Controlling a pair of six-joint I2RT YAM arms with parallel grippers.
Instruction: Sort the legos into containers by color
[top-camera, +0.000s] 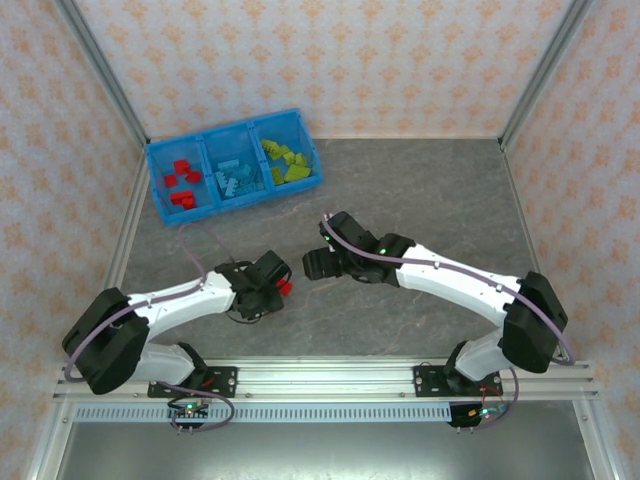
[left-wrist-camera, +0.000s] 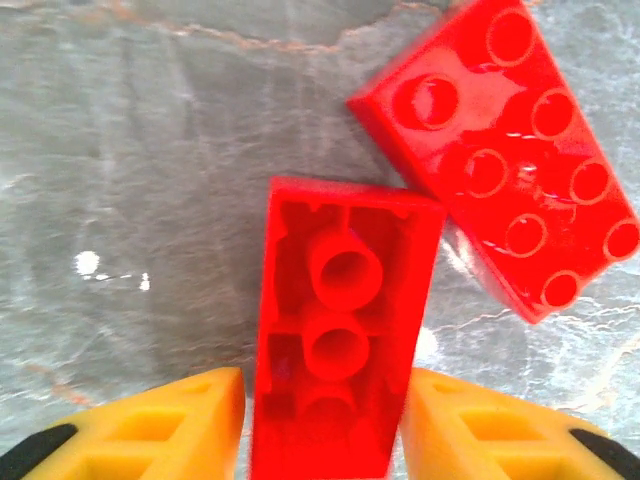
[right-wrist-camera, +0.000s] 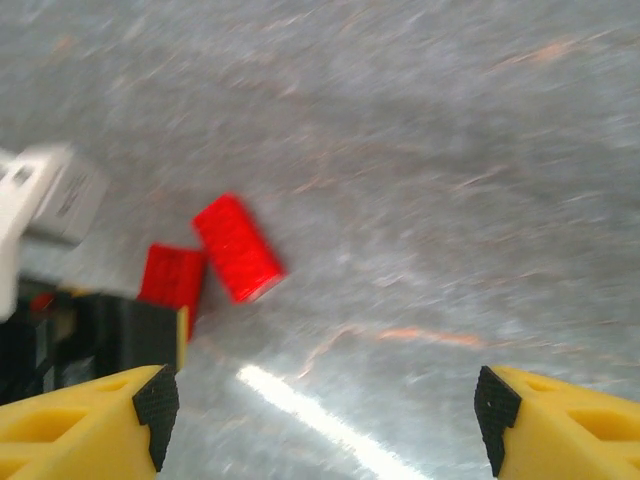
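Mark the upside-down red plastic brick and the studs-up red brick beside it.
upside-down red plastic brick (left-wrist-camera: 340, 335), left wrist view, hollow underside.
studs-up red plastic brick (left-wrist-camera: 500, 150), left wrist view, studded top face.

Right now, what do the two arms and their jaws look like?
Both the left arm and right arm have white links with bulky black joints and a thin greyish-purple cable looped along each. The jaws are yellow-orange wedges with black pads.
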